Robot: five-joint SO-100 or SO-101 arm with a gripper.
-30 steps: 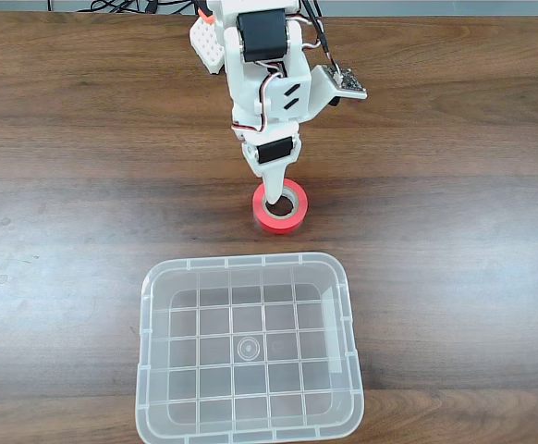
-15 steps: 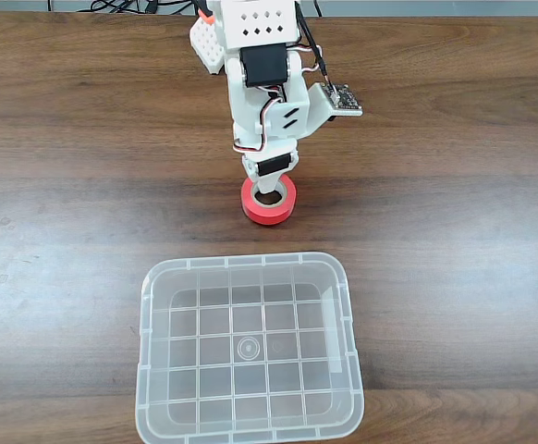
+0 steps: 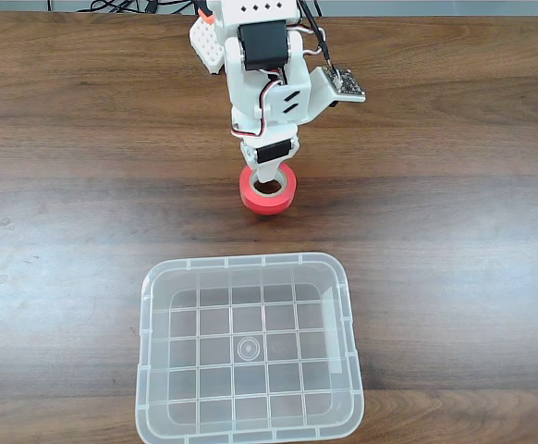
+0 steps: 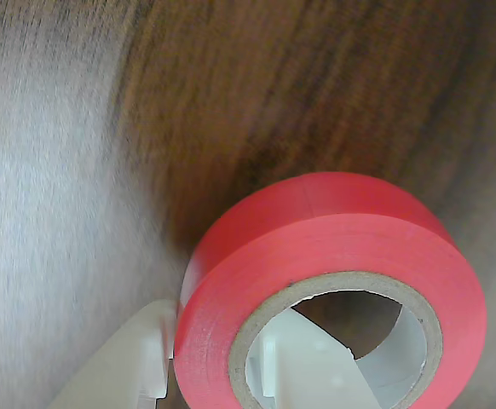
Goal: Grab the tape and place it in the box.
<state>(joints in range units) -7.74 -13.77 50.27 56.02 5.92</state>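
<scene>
In the fixed view the red-orange tape is at the table's middle, a short way beyond the far rim of the clear plastic box. My white gripper points down onto it and is shut on its wall. The wrist view shows the tape close up, with one white finger inside the grey core and the other outside at the left, so my gripper clamps the ring. I cannot tell whether the roll touches the table. The box holds nothing over its grid-patterned bottom.
The brown wooden table stretches bare to the left and right of the arm. Black cables lie at the far edge behind the arm's base. The box's near side reaches the bottom edge of the fixed view.
The tape has moved with my gripper away from the box, up and slightly left in the fixed view. The box has not moved.
</scene>
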